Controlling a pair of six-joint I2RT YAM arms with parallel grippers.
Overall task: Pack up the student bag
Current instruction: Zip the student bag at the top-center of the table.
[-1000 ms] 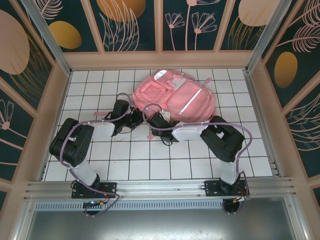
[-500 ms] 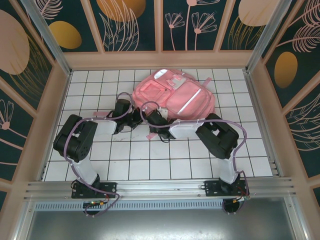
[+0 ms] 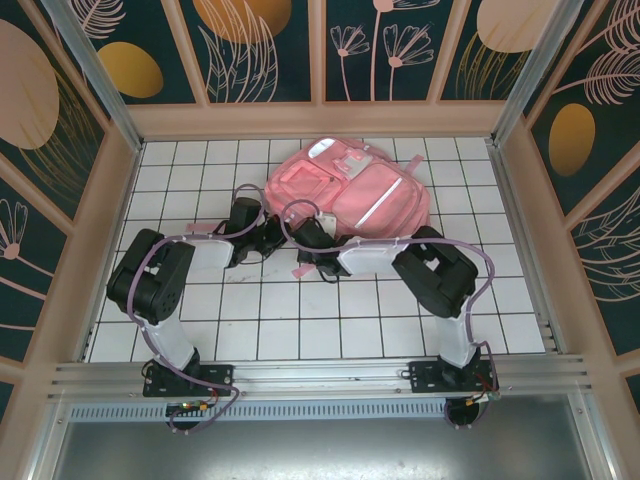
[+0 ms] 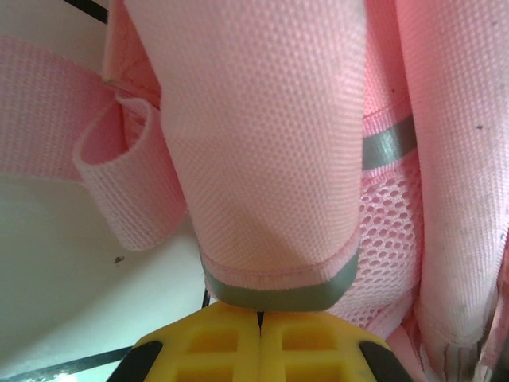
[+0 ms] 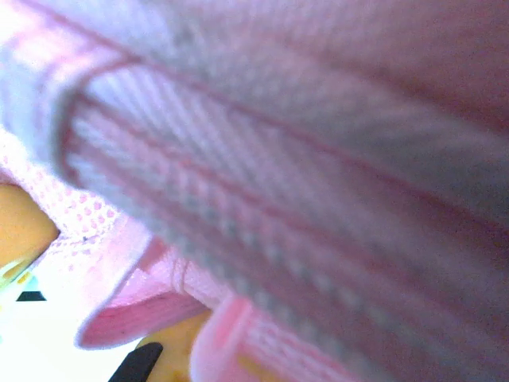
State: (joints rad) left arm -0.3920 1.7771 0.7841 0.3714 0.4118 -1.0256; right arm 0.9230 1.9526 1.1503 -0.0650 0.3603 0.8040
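Note:
The student bag (image 3: 350, 190) is a big pink backpack lying flat at the back centre of the white tiled table. Both grippers sit at its near-left edge. My left gripper (image 3: 266, 238) is shut; in the left wrist view its yellow fingertips (image 4: 231, 338) meet on the grey-trimmed end of a padded pink strap (image 4: 270, 175), which rises from them. My right gripper (image 3: 306, 240) is just to the right, shut on pink bag fabric. In the right wrist view that blurred fabric (image 5: 302, 159) drapes over one yellow finger (image 5: 171, 348) and hides the tips.
A loose pink strap end (image 3: 300, 272) lies on the tiles just in front of the grippers. Panelled walls (image 3: 110, 200) close in the table on the left, the back and the right. Bare tiles (image 3: 330, 320) stretch between the bag and the arm bases.
The right gripper has closed on the bag fabric. Both arms have shifted a little toward the bag's edge. The bag itself has barely moved.

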